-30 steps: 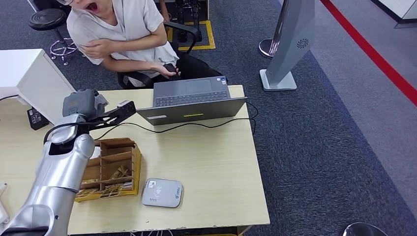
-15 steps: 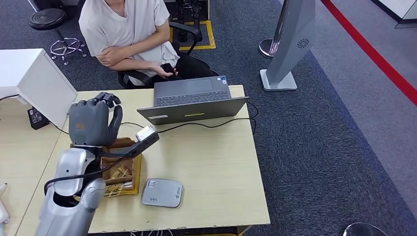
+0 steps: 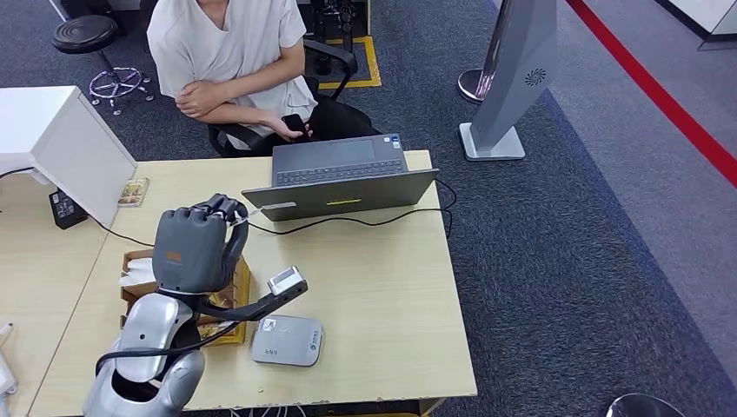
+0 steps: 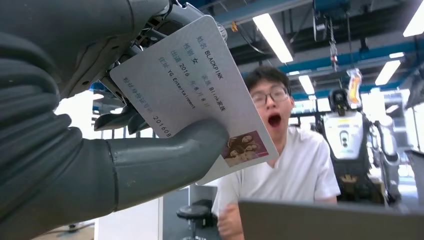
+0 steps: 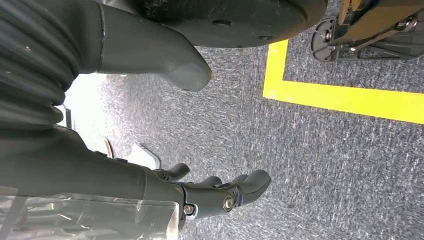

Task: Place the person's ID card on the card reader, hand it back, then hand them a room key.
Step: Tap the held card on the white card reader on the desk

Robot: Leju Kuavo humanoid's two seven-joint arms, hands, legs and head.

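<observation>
The robot's dark grey left hand [image 3: 193, 248] is raised above the pale wooden surface [image 3: 374, 278], its fingers curled in. From the wrist it is plain what they hold: the thick thumb [image 4: 165, 155] presses a thin white plastic ID card [image 4: 192, 85], printed with lines of text and a small photo, against the darker fingers behind it. The grip sits on the card's lower part, so most of the printed face stands bare.

The card looks light, stiff and flat, with a smooth face that I would expect to slip under a loose pinch. Holding it by one edge, as here, seems right, since the rest is free to lie flat on something.

Taking the flat grey card reader [image 3: 287, 340] with rounded corners as the mark: the hand and card hover just beyond it and towards the robot's left, over the small wooden compartment box [image 3: 228, 300] that sits beside the reader. Farther from the reader, a grey open laptop [image 3: 341, 178] stands at the far edge, and beyond that sits a person in a light shirt [image 3: 235, 52].

The right hand [image 5: 220, 192] hangs over dark carpet with its fingers loosely apart, holding nothing.
</observation>
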